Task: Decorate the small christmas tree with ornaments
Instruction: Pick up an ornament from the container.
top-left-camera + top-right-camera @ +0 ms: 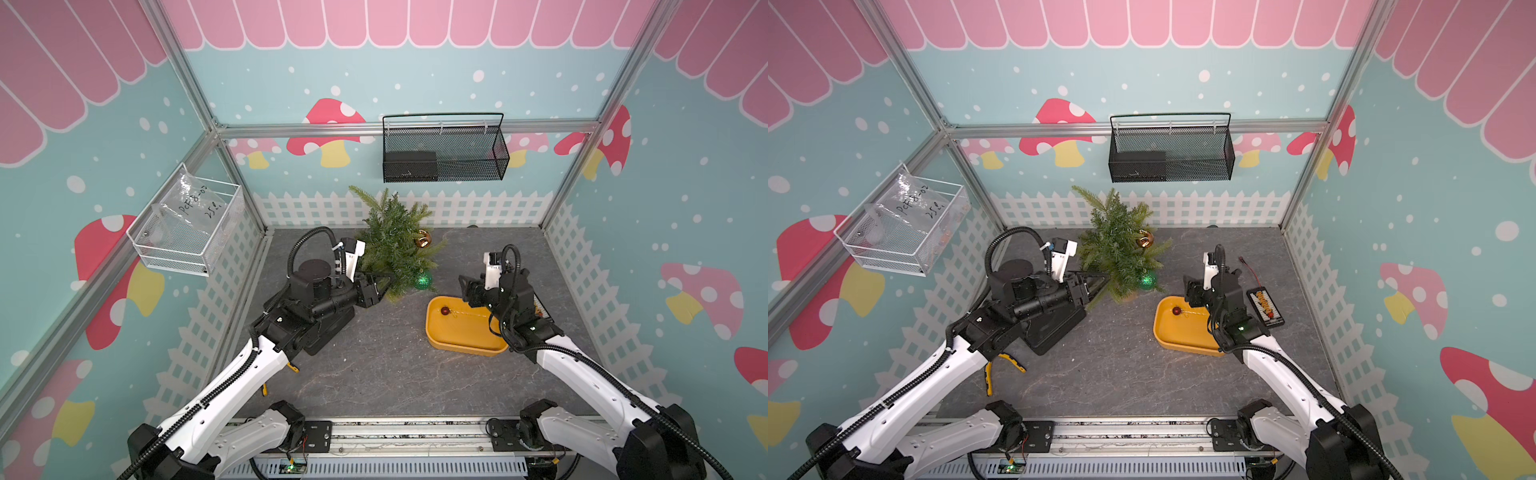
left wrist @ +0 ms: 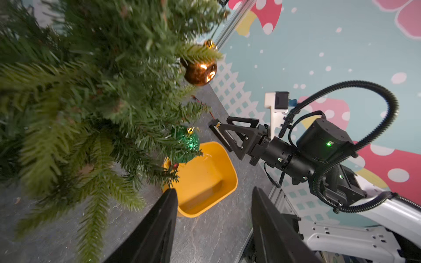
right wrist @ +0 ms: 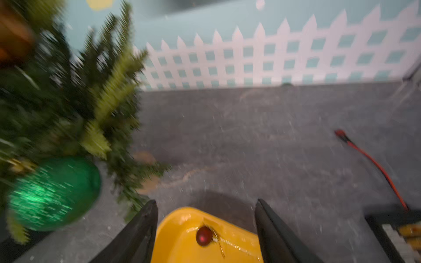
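Observation:
The small christmas tree (image 1: 392,245) (image 1: 1115,245) stands at the back middle of the grey floor. A shiny orange-gold ball (image 1: 424,239) (image 2: 200,71) hangs on its right side. A glittery green ball (image 1: 423,280) (image 3: 54,193) hangs low at its front right. A small red ball (image 1: 445,311) (image 3: 204,236) lies in the far end of the yellow tray (image 1: 461,347) (image 3: 175,241). My left gripper (image 1: 384,283) (image 2: 214,193) is open and empty at the tree's lower left branches. My right gripper (image 1: 464,286) (image 3: 206,202) is open above the tray's far end, with the red ball below its jaws.
A black box (image 1: 326,328) sits under my left arm, with yellow-handled pliers (image 1: 1005,365) nearer the front. A black board with a red wire (image 1: 1265,307) lies right of the tray. A black mesh basket (image 1: 444,153) and a white wire basket (image 1: 187,226) hang on the walls.

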Motion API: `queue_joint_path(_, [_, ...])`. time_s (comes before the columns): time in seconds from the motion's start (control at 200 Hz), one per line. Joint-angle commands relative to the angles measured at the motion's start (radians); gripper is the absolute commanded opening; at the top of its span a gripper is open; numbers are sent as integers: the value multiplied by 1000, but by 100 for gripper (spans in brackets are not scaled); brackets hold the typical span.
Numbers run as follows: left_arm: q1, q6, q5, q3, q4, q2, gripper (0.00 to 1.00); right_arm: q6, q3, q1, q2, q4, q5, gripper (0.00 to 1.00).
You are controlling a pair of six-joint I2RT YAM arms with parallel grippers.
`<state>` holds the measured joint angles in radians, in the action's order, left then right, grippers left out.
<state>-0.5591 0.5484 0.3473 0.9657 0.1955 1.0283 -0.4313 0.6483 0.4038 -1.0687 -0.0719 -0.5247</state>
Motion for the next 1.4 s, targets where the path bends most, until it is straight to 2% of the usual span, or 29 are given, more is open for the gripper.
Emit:
queue_joint_path(0.0, [-25,-35,-85,-38,41,-17,55,-40,-40,-2,-3,71,105,64])
queue_joint_path(0.11, [-43,-27,-114,-67,41,-25,55,-67,-57,1,-73,80,98,57])
queue_joint_path(0.225, [-51,-14,-129,-87,38,-28,55,-113,-75,17,-144,25,78,54])
queue_joint_path(0.435, [-54,-1,-146,-104,25,-25,55,-167,-50,74,-280,-48,63,54])
queue_joint_path(0.555, [-54,2,-149,-104,25,-23,54,-196,-33,102,-348,-75,54,57])
queue_joint_path(0.695, [-53,2,-155,-110,25,-25,54,-209,-15,119,-392,-96,46,58])
queue_joint_path(1.126, [-54,-5,-179,-123,36,-42,54,-210,44,145,-498,-98,78,48])
queue_joint_path(1.396, [-53,-10,-192,-130,44,-50,54,-190,77,145,-556,-95,107,47])
